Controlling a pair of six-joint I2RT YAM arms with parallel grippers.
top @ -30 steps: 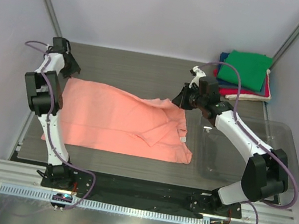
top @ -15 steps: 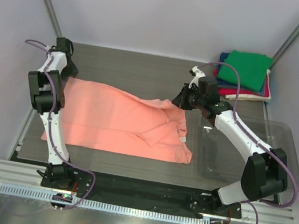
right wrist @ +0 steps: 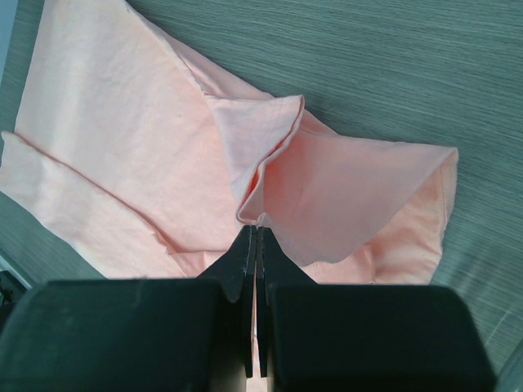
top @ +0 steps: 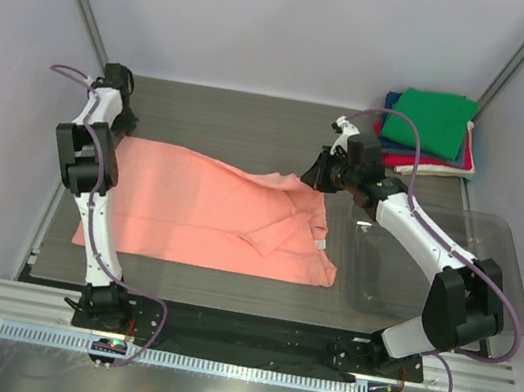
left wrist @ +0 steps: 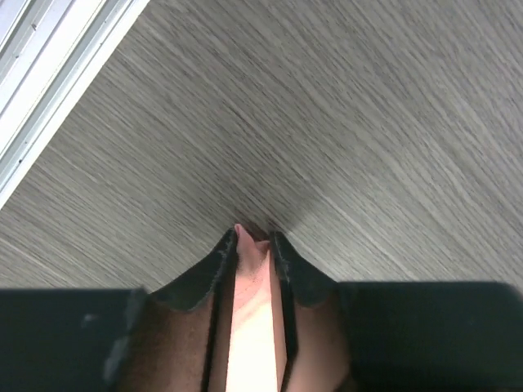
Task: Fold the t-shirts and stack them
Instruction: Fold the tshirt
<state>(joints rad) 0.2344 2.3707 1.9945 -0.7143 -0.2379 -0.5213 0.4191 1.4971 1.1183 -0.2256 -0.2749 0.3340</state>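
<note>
One salmon-pink t-shirt (top: 188, 213) laid out flat along the table (top: 245, 122), taken here as the mark for everything else. Along its near long edge, a straight free hem and only a narrow strip of bare table in front. Toward its right end, a small white label (top: 319, 244) and a rumpled sleeve (top: 276, 231) folded over the body. Just right of it, a clear tray (top: 519, 292). At its far left corner, left gripper (left wrist: 253, 237), still closing on a thin tongue of pink cloth. At its far right corner, right gripper (right wrist: 255, 233), closed to a slit and nipping a raised, doubled fold. Soft, light, limp cotton by the look: likely to sag and drag between the two holds, so best carried by corners or hem, both sides level and taut. Beyond its far edge, plenty of open table for a sweep; off its far right corner, well apart, a stack of folded t-shirts (top: 431, 129), green on top, to be kept out of the path
</note>
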